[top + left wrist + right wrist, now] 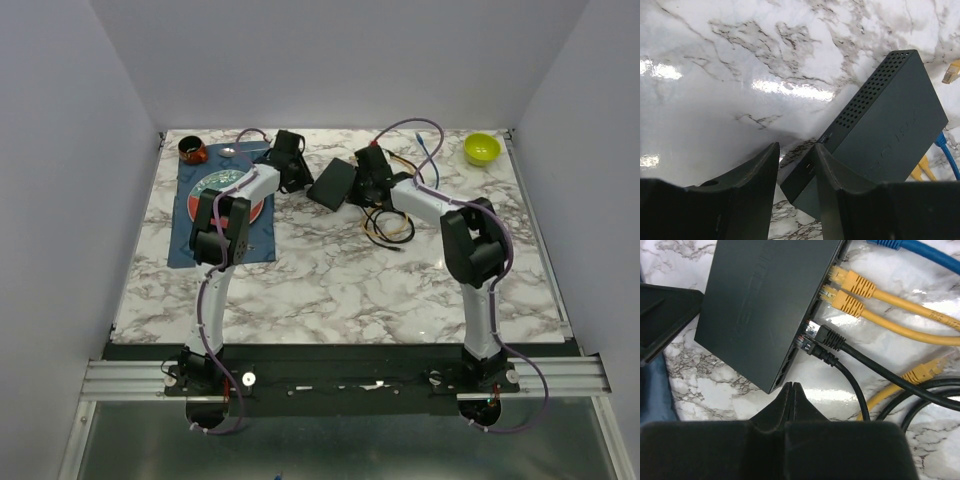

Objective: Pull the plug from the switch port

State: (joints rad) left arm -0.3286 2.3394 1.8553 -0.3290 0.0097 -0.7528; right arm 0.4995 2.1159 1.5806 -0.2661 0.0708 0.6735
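Black and pressed tight together, the right gripper sits low in the middle of its wrist view, clenched on nothing. Its tip points at the near corner of the switch. The switch lies flat on the marble desk and fills the upper left of that view. Just up and right of the tip, two black plugs sit side by side in their ports. Higher on the same edge are two yellow plugs. A loose yellow plug lies on the desk at the right, in no port. I think the shut gripper is lined up by the black plugs and must spread its jaws before it can grab one. The left gripper has its jaws apart at the bottom of its own view, holding nothing, with a long side of the switch just beside one finger. It is likely there to stop the box sliding when a plug gets pulled
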